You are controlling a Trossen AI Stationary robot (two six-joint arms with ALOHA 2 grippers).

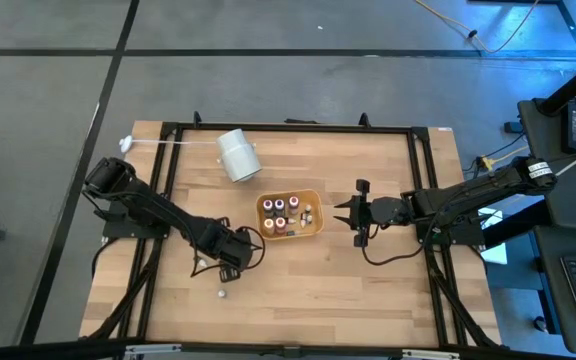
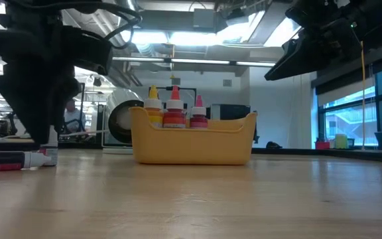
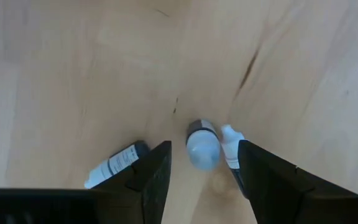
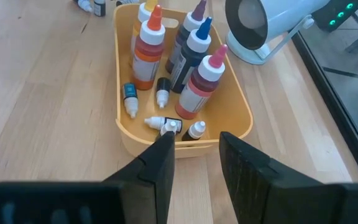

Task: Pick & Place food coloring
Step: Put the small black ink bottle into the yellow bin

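My left gripper (image 1: 230, 257) points down at the table, left of the orange tray (image 1: 313, 228), and is open. Between its fingers stands or lies a tiny food coloring bottle (image 3: 202, 144), dark with a pale cap. A white-capped bottle (image 3: 230, 144) lies close beside one finger. A pale-capped bottle (image 3: 115, 163) lies on its side outside the other finger. The low view shows a bottle (image 2: 17, 160) lying under this gripper. My right gripper (image 4: 194, 158) hangs open at the tray's right end. Several bottles stand and lie inside the tray. My left gripper's fingers stand on either side of the pale-capped bottle with a gap on both sides. The white-capped bottle's lower end (image 3: 234, 163) runs under one finger (image 3: 253, 177); I cannot tell whether they touch.
A large white cylinder (image 1: 238, 155) lies on its side behind the tray at the far left. One more tiny bottle (image 1: 221, 294) lies alone on the wood nearer the front edge. Black frame rails (image 1: 288, 127) run along the table's sides.
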